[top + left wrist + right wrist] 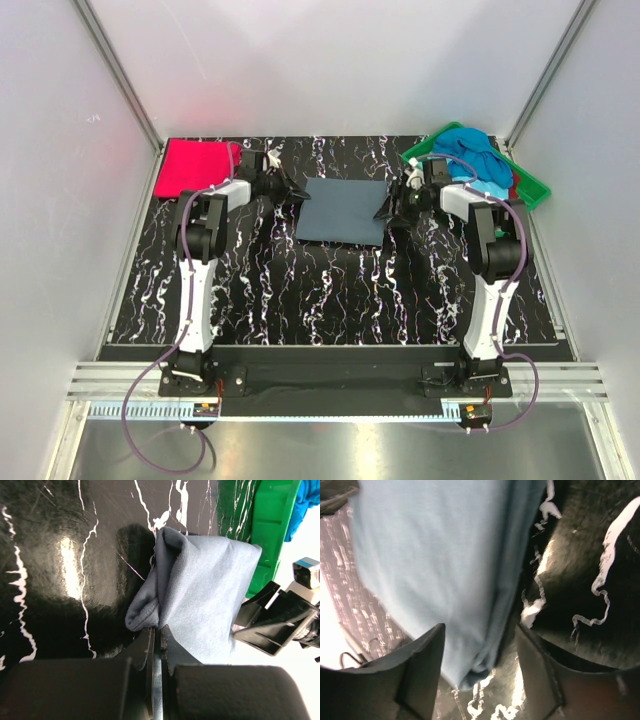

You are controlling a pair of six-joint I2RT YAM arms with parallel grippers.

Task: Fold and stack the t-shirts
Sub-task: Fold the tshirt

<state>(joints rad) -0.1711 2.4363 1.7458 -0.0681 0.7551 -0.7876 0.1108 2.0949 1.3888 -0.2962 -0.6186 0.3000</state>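
Marbled table (pixel 300 290) holds grey-blue t-shirt (pixel 343 210), left gripper (pixel 296 193) pinching its edge.

We see a black table (pixel 330 290) veined with white marbling, a green plastic tray (pixel 534 188) at its far right corner, and plain white walls (pixel 330 60) edged by metal rails (pixel 121 80).
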